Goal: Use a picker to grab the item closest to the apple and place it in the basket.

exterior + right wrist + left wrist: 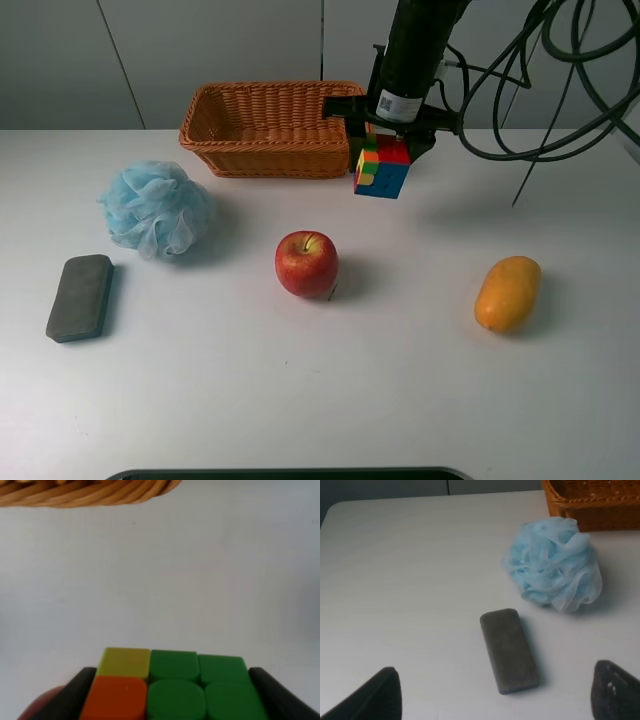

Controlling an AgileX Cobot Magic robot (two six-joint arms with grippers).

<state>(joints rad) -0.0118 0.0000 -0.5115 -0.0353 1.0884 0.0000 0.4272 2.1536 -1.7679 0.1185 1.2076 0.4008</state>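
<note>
Grey block (80,297) lies near the tabletop's left edge; the left gripper (492,692) gapes wide, empty. The apple (306,263) sits mid-table. Near the far edge, the right gripper (392,138) clamps the colourful cube (382,167) aloft beside the basket's (265,160) right end. The cube is held squarely in the jaws, and equal-sided, with no long axis.
</note>
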